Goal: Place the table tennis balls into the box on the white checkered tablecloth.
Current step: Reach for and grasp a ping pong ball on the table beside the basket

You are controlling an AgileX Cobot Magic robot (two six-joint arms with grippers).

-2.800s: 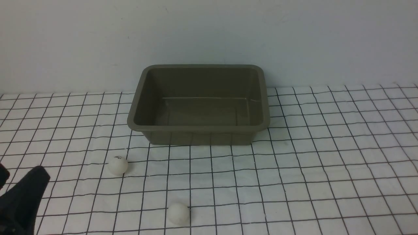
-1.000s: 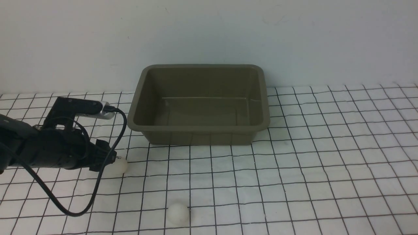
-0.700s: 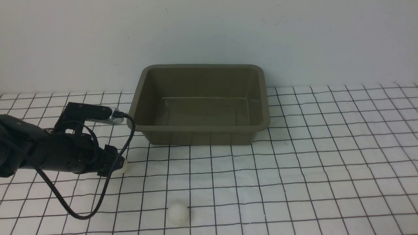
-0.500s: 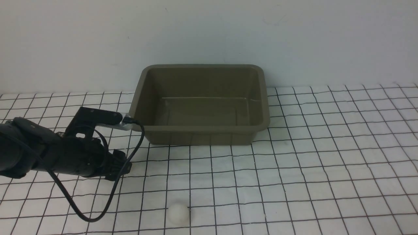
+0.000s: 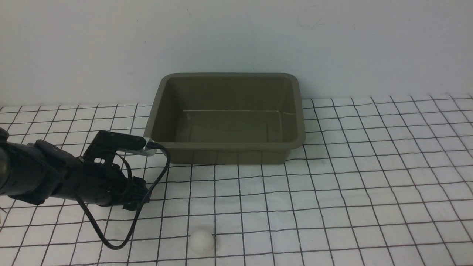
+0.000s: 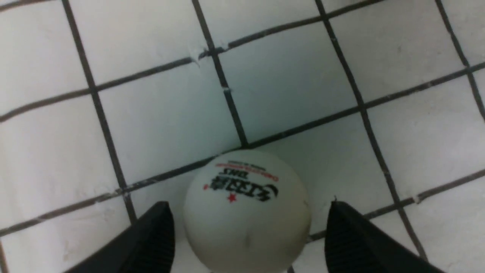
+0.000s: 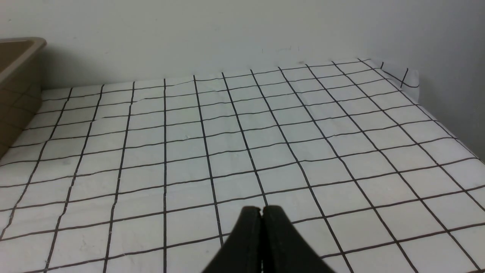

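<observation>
Finding 1: my left gripper [image 6: 248, 206] is low over the tablecloth [image 6: 288, 76] with its fingers [image 6: 151, 242] apart. The printed ball [image 6: 246, 212] rests on the cloth squarely between them. A narrow gap shows on each side, so nothing is clamped yet. The ball is centred across the opening, but its far half projects past my fingertips. Being a sphere it has no long axis. Its print faces up toward my wrist, which I judge has no bearing on the grip. Finding 2: the box [image 5: 225, 146] lies beyond and to the right of this gripper, near it, with its long axis running across my front and its near left corner closest. After closing and lifting, I judge the carry to be a short one, forward and rightward over the rim. Finding 3: the second ball [image 5: 201, 242] sits to the right of my left gripper and closer to my base, apart from it. Finding 4: my right gripper [image 7: 261, 210] has its fingers pressed together, empty, over bare cloth, with no ball in its view. I judge the left arm the nearer for both balls. Risk noted: a shallow pinch could squirt the ball forward.
</observation>
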